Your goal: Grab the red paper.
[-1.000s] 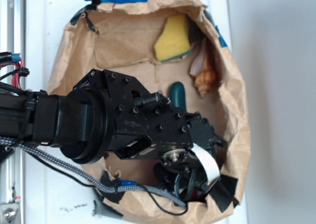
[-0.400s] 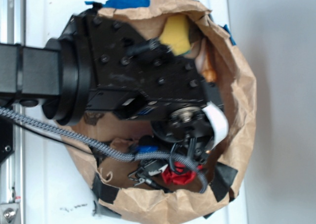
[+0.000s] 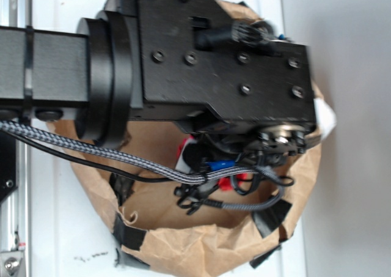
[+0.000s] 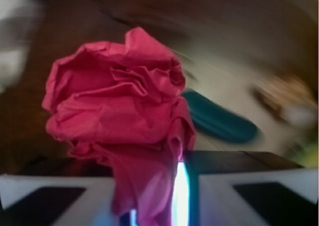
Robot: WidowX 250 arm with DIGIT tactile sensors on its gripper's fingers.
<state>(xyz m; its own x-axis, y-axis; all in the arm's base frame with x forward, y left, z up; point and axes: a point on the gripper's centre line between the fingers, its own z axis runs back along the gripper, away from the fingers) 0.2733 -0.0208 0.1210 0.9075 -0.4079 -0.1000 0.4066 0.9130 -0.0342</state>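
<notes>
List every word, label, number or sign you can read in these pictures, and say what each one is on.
None can be read.
Black marks on the white table at its bottom edge: too small and blurred to read.
No print shows on the robot arm, the brown paper bag or the red paper.

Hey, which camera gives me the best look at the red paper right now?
The wrist view. The red paper fills much of the picture, its wrinkles plain, its lower end pinched between the jaws. The exterior view shows only small red scraps under the arm, behind cables, above the brown paper bag.
</notes>
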